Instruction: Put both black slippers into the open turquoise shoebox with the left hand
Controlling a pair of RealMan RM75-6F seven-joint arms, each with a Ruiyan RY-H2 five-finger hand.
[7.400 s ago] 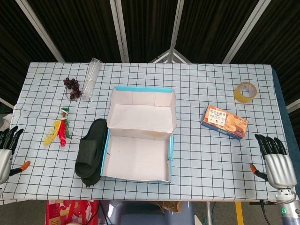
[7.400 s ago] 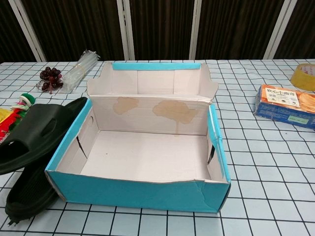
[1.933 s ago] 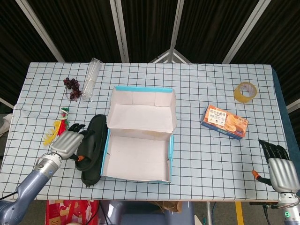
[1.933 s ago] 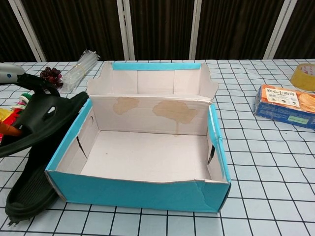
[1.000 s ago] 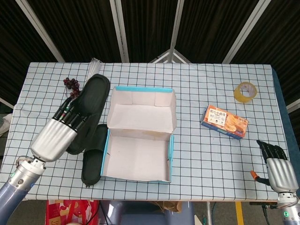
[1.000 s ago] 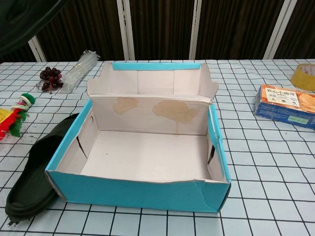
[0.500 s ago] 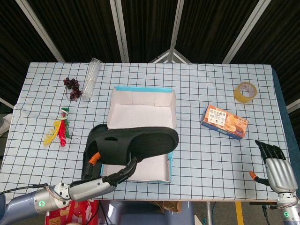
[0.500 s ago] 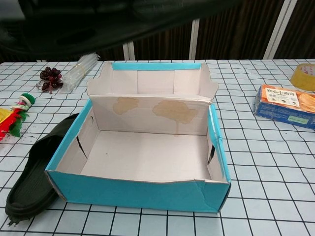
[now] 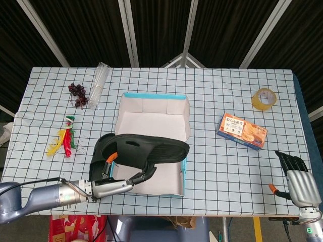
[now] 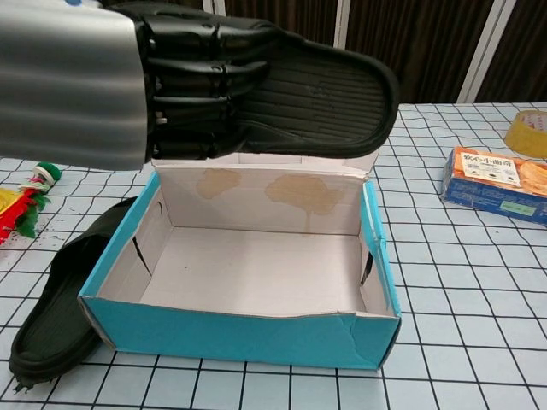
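Checked tablecloth [image 9: 217, 166] before dark slatted walls, left hand [image 9: 108, 187] grasping slipper [image 9: 151, 148] over shoebox [image 9: 151, 132].

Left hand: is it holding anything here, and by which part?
Yes. The left hand grips one black slipper at one end, fingers across its ridged sole, above the shoebox.

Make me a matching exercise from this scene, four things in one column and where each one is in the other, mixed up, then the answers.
Things:
1. held slipper
2. other slipper
3. tape roll
4. grapes

Places:
A. far right of the table
B. far left, beside the clear straws
C. in the left hand, above the shoebox
D. on the table against the shoebox's left wall

Pairs: 1-C, 2-D, 3-A, 4-B
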